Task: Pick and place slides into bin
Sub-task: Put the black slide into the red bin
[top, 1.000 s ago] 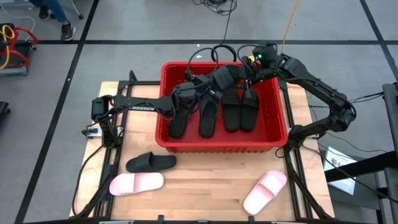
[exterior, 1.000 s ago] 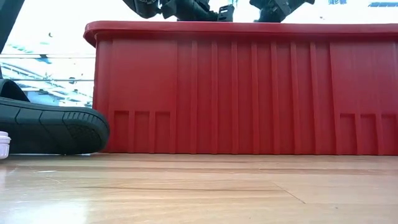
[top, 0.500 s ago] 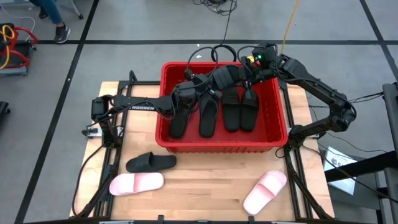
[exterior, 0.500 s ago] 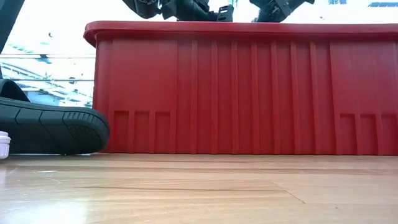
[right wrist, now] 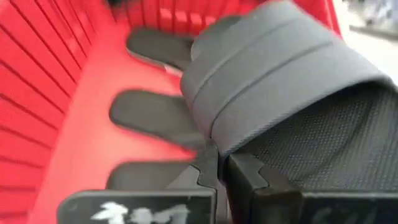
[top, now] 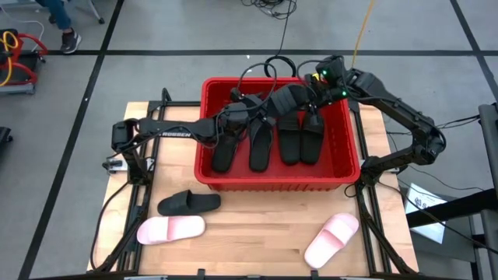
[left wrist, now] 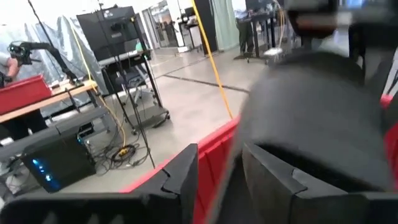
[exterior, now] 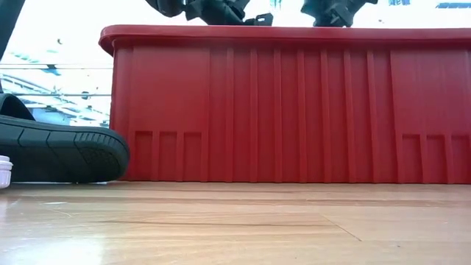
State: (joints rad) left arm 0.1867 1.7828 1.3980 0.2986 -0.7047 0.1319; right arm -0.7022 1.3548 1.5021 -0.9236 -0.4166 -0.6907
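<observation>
The red bin stands mid-table with several black slides lying flat on its floor. Another black slide, with a wide strap, hangs above the bin's far part between my two grippers. My right gripper is shut on it, near the bin's far right corner. My left gripper reaches in from the left and is open, with the slide blurred just beyond its fingers. A black slide and two pink slides lie on the table's near part. My right gripper pinches the raised slide between its two fingers at the side edge, where the wide strap meets the sole. The slide is lifted clear above the slides on the bin's floor and stands out ahead of the fingers.
The low view shows the bin's near wall and the heel of the black slide on the wood. The bin's tall rim is below both grippers. Bare wood lies between the two pink slides at the near edge.
The raised slide has barely shifted, staying clear above the bin. My right wrist has turned slightly over the bin's far right corner. My left arm has barely moved.
</observation>
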